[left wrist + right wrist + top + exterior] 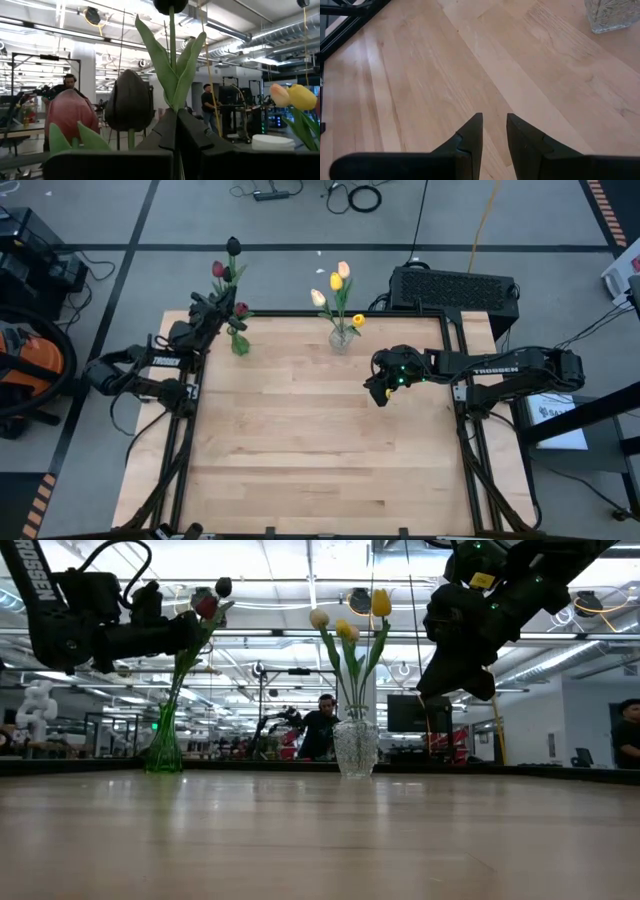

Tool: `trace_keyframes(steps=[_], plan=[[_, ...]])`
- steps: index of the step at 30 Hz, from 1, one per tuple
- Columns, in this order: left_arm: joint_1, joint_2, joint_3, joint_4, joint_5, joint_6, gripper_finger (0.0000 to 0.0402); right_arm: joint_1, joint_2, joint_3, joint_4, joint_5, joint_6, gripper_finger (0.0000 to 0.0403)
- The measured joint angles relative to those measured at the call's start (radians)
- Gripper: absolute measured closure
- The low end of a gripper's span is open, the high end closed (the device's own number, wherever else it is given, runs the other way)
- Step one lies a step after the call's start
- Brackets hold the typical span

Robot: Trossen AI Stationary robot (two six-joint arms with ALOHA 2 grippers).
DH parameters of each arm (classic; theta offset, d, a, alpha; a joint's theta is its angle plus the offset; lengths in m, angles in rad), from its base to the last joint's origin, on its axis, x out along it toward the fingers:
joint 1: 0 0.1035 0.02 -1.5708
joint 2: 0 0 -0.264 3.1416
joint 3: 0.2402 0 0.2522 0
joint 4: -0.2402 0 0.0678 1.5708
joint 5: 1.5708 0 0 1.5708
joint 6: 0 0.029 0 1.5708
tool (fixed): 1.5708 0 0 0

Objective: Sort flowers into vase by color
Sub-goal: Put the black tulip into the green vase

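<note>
The near part of the wooden desk (310, 450) is bare. Farther back on the right, the right gripper (379, 392) hangs above the desk. Its fingers (472, 131) are a little apart and hold nothing.

At the far edge, in the middle, stands a clear vase (356, 748). It holds the light flowers (337, 285): yellow and cream-peach heads on long thin green stems with leaves. They stand upright and spread out a bit.

At the far left corner stands a green vase (163, 748). It holds dark red flowers (222, 273) on thin green stems. The left gripper (213, 311) is up beside these flowers, above the green vase. Its fingers (165, 131) are pressed together around the green stem (172, 35) of one dark flower (223, 587), whose head sticks up above the others.

Behind the desk, people (322, 725) are in the room.
</note>
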Motion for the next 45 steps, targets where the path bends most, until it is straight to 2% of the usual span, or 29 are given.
trace_keyframes(steps=[14, 21, 34, 45], plan=[[0.0, -0.049, -0.017, 0.001, 0.057, 0.0, 0.0389, 0.0, 0.0, 0.0, 0.0, 0.001, -0.011, 0.0323], [0.0, -0.049, -0.078, -0.007, 0.056, 0.001, 0.0389, 0.0, 0.0, 0.0, 0.0, 0.001, -0.006, 0.0323], [-0.008, -0.057, -0.072, -0.002, 0.064, 0.001, 0.0388, 0.0, 0.0, 0.0, 0.034, 0.004, -0.004, 0.0323], [-0.013, -0.192, -0.072, 0.0, 0.064, 0.002, 0.0388, 0.0, 0.0, 0.0, 0.045, 0.006, -0.004, 0.0323]])
